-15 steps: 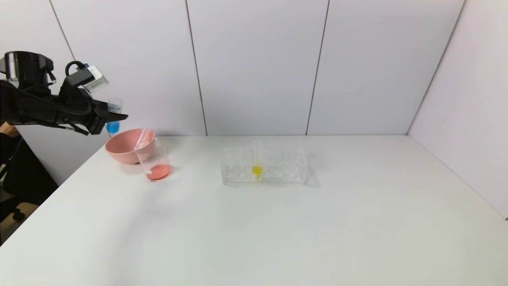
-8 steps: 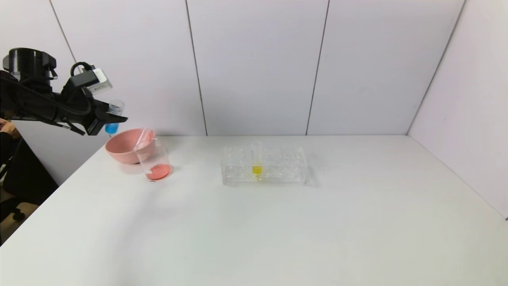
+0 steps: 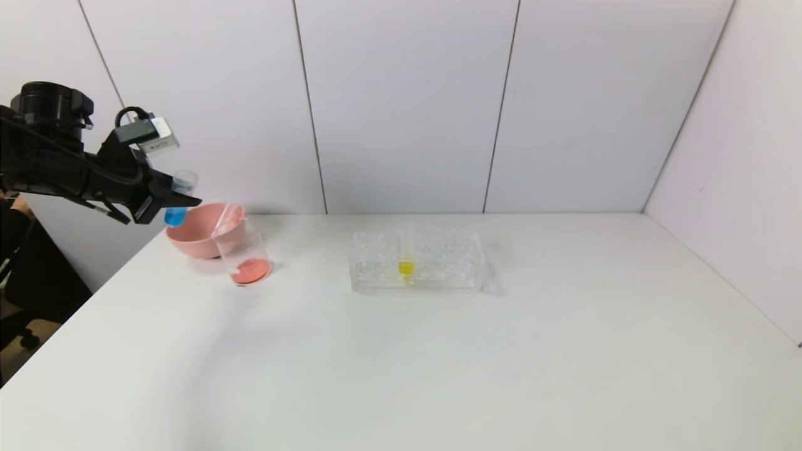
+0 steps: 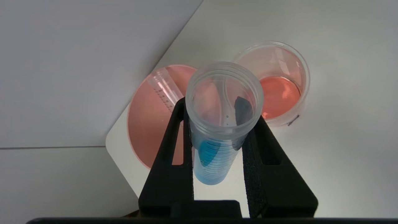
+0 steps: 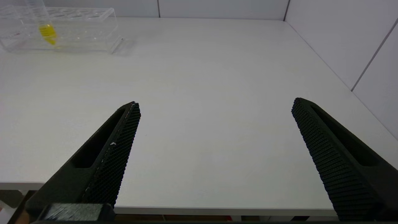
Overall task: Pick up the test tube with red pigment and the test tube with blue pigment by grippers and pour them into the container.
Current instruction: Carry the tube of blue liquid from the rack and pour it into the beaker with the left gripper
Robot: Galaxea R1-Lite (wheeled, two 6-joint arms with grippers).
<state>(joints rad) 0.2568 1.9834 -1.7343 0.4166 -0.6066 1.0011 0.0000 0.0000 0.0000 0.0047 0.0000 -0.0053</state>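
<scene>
At the upper left of the head view, your left gripper clenches the test tube with blue pigment, mouth up, near the container of red liquid below, presumably to pour; your right gripper idles, released.

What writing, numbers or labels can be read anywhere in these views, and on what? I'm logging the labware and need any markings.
No word or number is legible.
Test tube with blue pigment, held in the left gripper: graduation lines only, no readable figures.
Empty tube lying in the pink bowl: small scale marks, too small to read.
Container: a short dark mark at its base, unreadable.
Tube rack: no markings visible.
</scene>
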